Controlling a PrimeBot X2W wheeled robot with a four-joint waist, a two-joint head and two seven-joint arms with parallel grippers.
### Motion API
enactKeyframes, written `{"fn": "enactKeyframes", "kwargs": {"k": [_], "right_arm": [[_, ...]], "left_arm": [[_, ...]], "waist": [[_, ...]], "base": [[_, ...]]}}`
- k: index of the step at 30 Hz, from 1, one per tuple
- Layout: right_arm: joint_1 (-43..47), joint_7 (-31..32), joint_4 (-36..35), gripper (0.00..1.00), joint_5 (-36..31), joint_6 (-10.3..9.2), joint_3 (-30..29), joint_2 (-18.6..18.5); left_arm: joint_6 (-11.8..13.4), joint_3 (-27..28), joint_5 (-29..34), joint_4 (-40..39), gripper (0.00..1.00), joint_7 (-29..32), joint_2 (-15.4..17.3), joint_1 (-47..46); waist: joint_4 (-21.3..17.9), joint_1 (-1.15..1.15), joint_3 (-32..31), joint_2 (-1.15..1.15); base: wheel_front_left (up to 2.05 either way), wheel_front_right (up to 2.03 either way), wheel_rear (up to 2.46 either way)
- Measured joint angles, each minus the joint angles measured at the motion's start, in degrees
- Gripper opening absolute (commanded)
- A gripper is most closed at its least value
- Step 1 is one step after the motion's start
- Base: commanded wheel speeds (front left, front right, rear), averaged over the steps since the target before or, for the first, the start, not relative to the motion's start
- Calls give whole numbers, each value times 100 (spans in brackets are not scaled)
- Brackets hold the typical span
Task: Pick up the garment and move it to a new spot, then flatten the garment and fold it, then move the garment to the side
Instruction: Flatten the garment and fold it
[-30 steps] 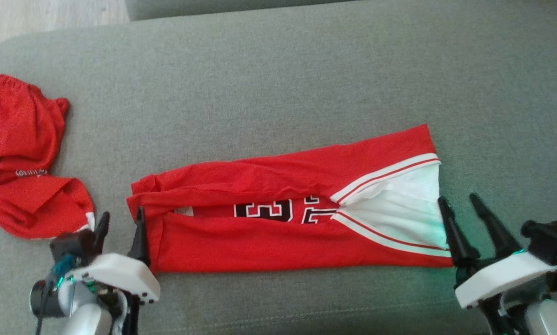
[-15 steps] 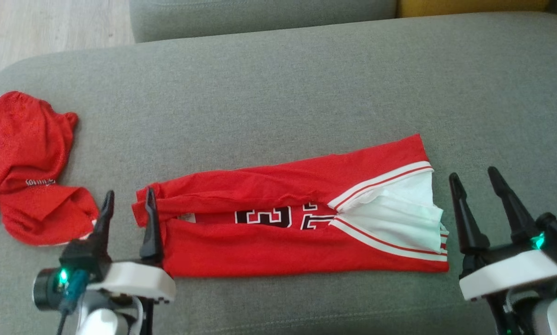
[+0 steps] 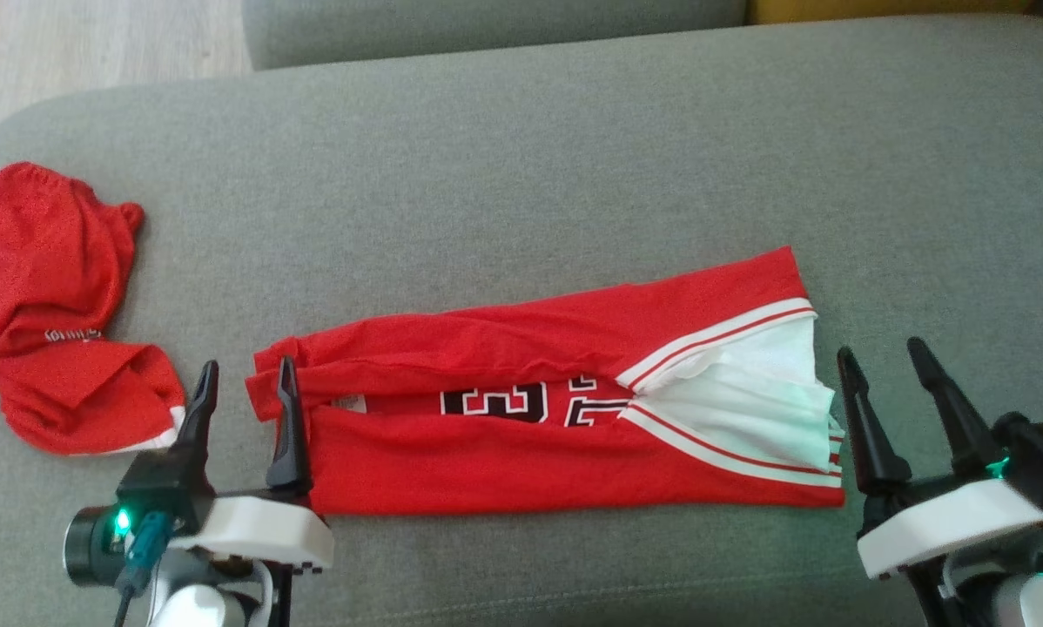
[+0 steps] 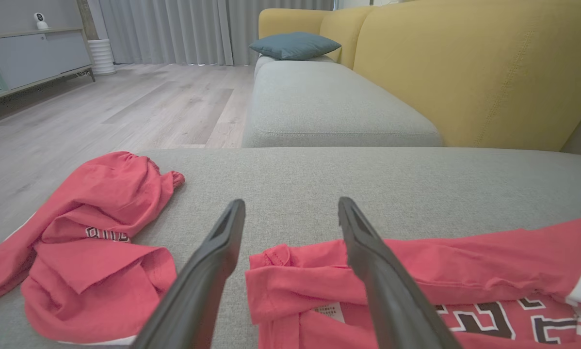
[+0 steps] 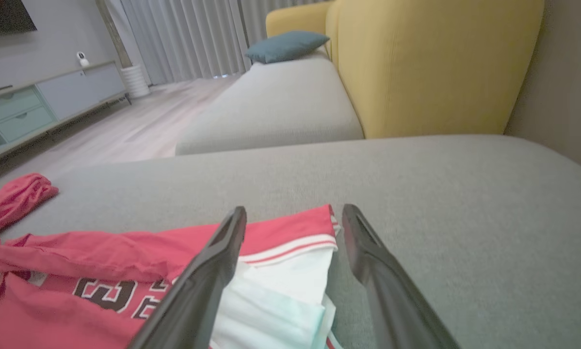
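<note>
Garment (image 3: 530,435) is laid along the near part of the broad grey cushion (image 3: 521,174), as a long red band running left to right with a white panel (image 3: 748,405) at its right end. Both long sides are turned in and nearly meet along the middle, so the move, the flattening and the lengthwise folds are judged done. A fold across the length and the shift to the side are judged still to be made.

A second red garment (image 3: 43,305) is heaped near the cushion's left edge, apart from the first. The left gripper (image 3: 248,364) is held at the band's left end, one finger over the hem. The right gripper (image 3: 879,348) is held just beside the right end — both are spread wide and nothing is pinched.

Black numerals (image 3: 521,402) outlined in white can be seen in the gap between the folded sides. What looks like a 3 can be made out; the rest is covered. White lettering (image 3: 73,334) on the heaped garment is too small to be read. So is the print on the small neck label (image 4: 330,310).
</note>
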Motion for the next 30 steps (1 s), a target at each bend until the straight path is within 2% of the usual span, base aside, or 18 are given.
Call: {"fn": "enactKeyframes", "kwargs": {"k": [7, 11, 17, 21, 22, 23, 24, 30], "right_arm": [[-119, 257, 817, 100, 131, 0, -23, -113], [-581, 375, 1454, 100, 297, 0, 21, -236], [-1068, 1093, 2185, 100, 646, 0, 349, -313], [-1127, 1508, 2232, 100, 923, 0, 449, -388], [-1176, 1633, 2228, 93, 999, 0, 474, -403], [-1207, 1733, 2224, 44, 1087, 0, 501, -432], [-1222, 1819, 2209, 0, 1157, 0, 531, -469], [-1260, 1923, 2142, 0, 1322, 0, 630, -521]], "left_arm": [[2, -87, 101, -47, 100, 3, -5, -219], [-12, -194, 101, -26, 100, -14, -79, -554], [-89, -248, 149, 96, 100, -89, -198, -759], [-104, -265, 149, 166, 100, -107, -210, -826], [-104, -265, 149, 177, 100, -108, -211, -830], [-104, -265, 149, 190, 100, -109, -213, -832], [-104, -265, 149, 199, 100, -113, -213, -832], [-104, -257, 149, 218, 100, -124, -223, -832]], "waist": [[84, 0, 268, 0], [193, 0, 547, 0], [319, 0, 801, 0], [374, 0, 845, 0], [379, 0, 847, 0], [380, 0, 845, 0], [381, 0, 840, 0], [385, 0, 772, 0]], "base": [[0, 0, 0], [0, 0, 0], [0, 0, 0], [0, 0, 0], [0, 0, 0], [0, 0, 0], [0, 0, 0], [0, 0, 0]]}}
